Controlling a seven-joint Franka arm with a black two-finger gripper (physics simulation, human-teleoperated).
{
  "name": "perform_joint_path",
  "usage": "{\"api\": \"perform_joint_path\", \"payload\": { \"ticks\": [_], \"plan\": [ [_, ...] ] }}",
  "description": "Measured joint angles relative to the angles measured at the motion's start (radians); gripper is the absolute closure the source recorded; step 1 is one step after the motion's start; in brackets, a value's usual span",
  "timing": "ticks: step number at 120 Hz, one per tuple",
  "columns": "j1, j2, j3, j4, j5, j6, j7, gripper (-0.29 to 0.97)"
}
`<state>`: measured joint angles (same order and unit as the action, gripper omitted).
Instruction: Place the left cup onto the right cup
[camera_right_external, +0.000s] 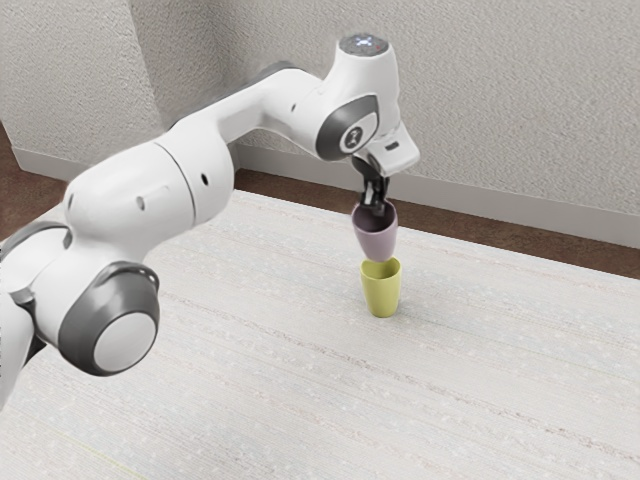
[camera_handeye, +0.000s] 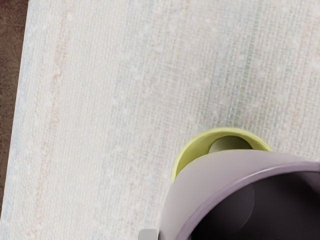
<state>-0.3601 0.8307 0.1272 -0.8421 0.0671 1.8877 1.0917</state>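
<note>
**Mauve cup (camera_right_external: 375, 234) is held directly over yellow-green cup (camera_right_external: 381, 288) by the black gripper (camera_right_external: 374, 200).**

The jaws are closed narrowly on the mauve cup's rim, and the cup is carried upright. Its base is close above the mouth of the yellow-green cup, which stands on the pale, woven-textured table (camera_right_external: 300, 390); whether the two touch cannot be told. Both cups are smooth, tapered, handleless and matte. They are judged to be light, rigid and somewhat slippery, so a pinch across the thin wall at the rim is thought the surest hold. The round, sloping sides are considered likely to slide between flat fingers.
</note>
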Motion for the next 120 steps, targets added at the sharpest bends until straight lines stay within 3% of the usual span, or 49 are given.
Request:
{"api": "perform_joint_path", "payload": {
  "ticks": [120],
  "plan": [
    [0.012, 0.040, 0.015, -0.034, -0.080, 0.048, 0.064, 0.78]
  ]
}}
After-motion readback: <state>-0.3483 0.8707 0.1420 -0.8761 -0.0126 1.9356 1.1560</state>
